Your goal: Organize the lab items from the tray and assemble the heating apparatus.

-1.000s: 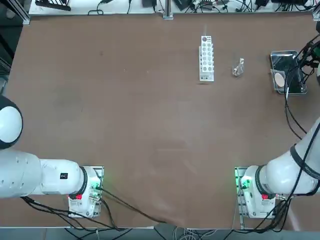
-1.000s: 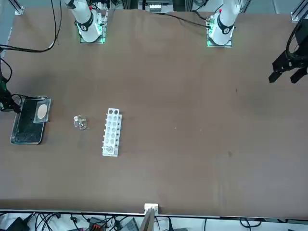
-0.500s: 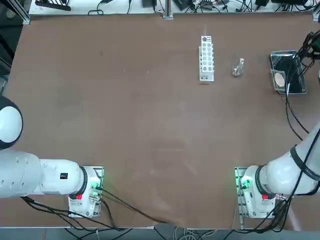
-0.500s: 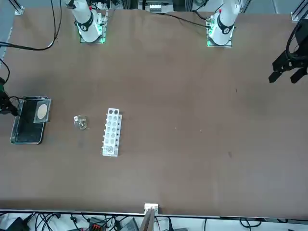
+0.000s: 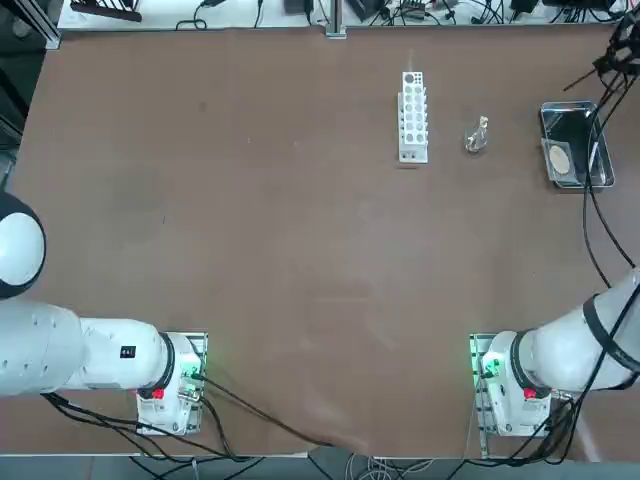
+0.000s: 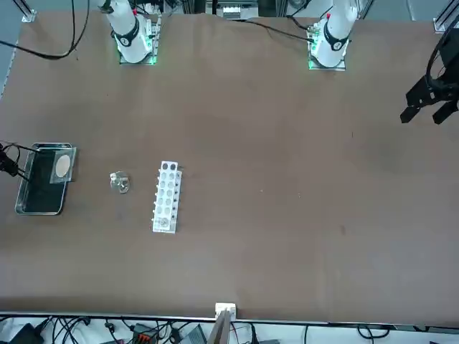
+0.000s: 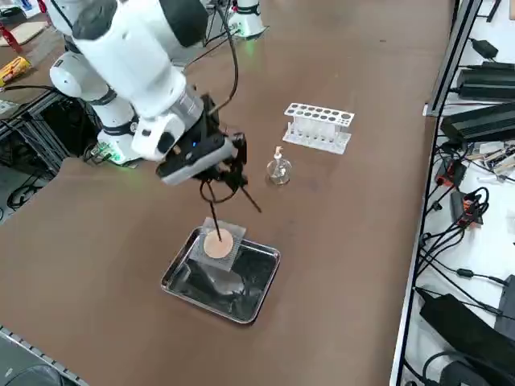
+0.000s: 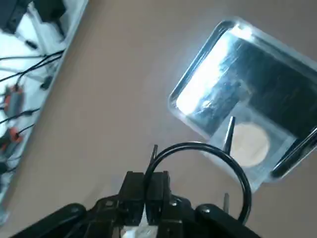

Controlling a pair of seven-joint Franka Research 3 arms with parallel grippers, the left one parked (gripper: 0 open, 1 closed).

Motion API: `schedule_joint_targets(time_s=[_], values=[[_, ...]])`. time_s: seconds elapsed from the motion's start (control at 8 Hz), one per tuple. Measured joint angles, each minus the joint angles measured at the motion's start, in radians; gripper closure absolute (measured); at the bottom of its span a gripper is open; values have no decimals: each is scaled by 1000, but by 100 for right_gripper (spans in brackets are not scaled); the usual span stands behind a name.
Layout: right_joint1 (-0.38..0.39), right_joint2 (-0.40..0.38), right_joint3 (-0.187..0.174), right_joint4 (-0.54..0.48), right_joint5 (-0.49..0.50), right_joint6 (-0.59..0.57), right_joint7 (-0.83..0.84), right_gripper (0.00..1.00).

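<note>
Fingers of the right gripper [image 8: 146,191] are pinching tight on the black wire stand [image 8: 208,153], and the wrist and side cameras are showing that grip: the ring is curving out from between the pads, legs dangling. From the raised side camera, the right gripper [image 7: 228,166] is hanging clear above the tray [image 7: 180,284], at about its 12 o'clock, with the stand's thin legs trailing below. The round tan disc [image 7: 217,244] is lying on its mesh at the tray's far end. The glass burner [image 7: 278,170] is standing between tray and white rack [image 7: 319,127]. Overhead, the gripper is mostly cut off at the picture's edge, around 1 o'clock of the tray [image 5: 600,150].
</note>
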Motion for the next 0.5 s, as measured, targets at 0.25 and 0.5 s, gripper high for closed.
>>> schedule_joint_targets(time_s=[0.25,0.5], values=[[93,-70,2,-29,-29,-30,104,94],[223,-114,7,-65,-154,-30,263,94]])
